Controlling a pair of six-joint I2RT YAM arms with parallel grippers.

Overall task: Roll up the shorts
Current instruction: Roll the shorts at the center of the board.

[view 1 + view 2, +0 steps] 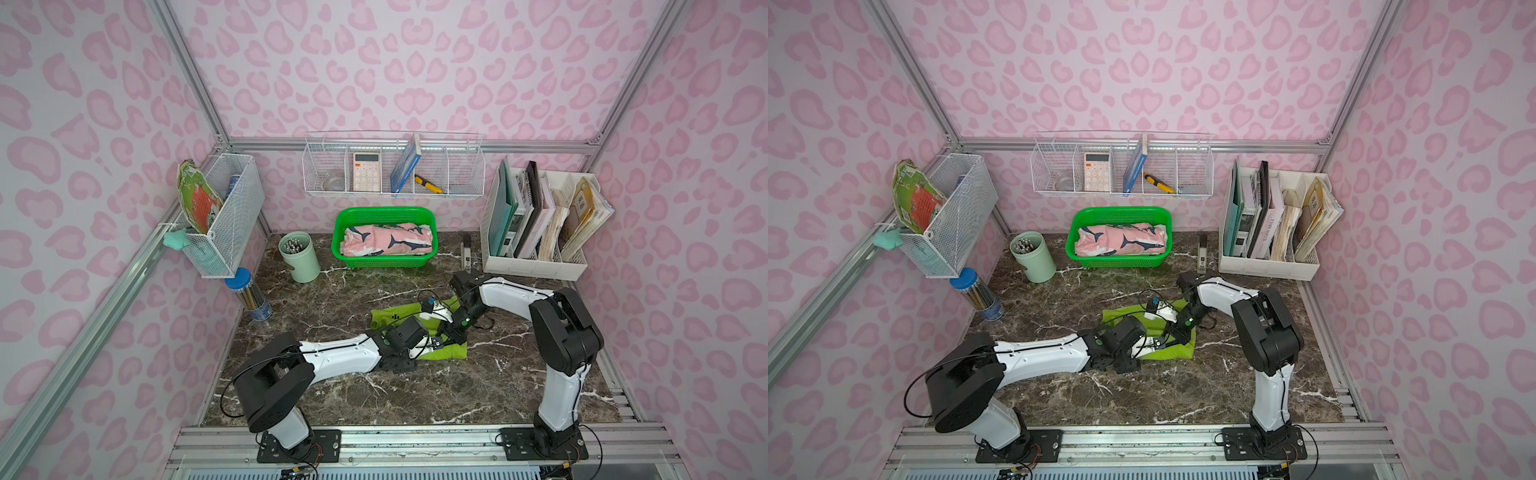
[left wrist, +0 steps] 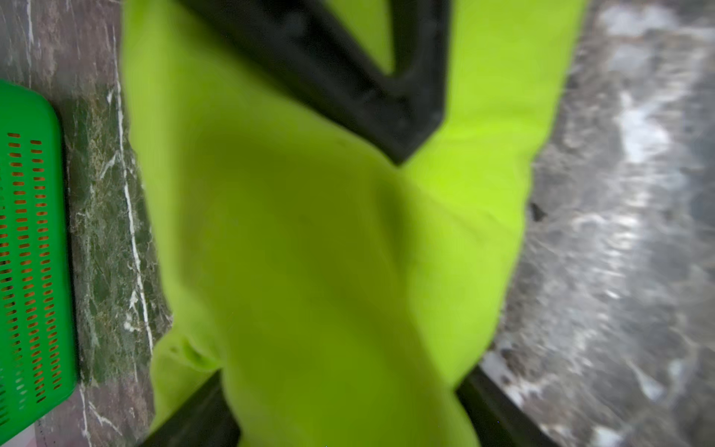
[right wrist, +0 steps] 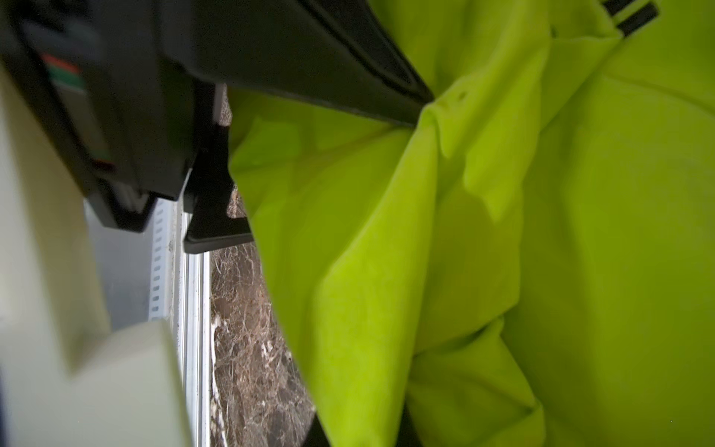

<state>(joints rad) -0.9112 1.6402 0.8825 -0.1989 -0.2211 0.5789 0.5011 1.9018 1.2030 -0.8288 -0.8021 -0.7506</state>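
Observation:
The lime green shorts (image 1: 454, 353) (image 1: 1180, 353) lie bunched on the marble table mid-way between the arms, small black logo up. My left gripper (image 1: 431, 345) (image 2: 348, 410) is on their near side, and a thick fold of green cloth (image 2: 309, 251) fills the gap between its fingers. My right gripper (image 1: 447, 332) (image 3: 356, 425) comes in from the right and is shut on a pinch of the same shorts (image 3: 580, 232). Both tips are mostly hidden by cloth. The pink shark-print shorts (image 1: 386, 241) (image 1: 1121, 241) lie rolled in the green basket (image 1: 384, 212) (image 1: 1119, 212).
The basket (image 2: 31, 232) stands at the back of the table. A mint pen cup (image 1: 299, 255) and a blue-lidded jar (image 1: 249, 295) are at the back left. A white file organizer (image 1: 536, 266) and a small dark object (image 1: 466, 251) are at the back right.

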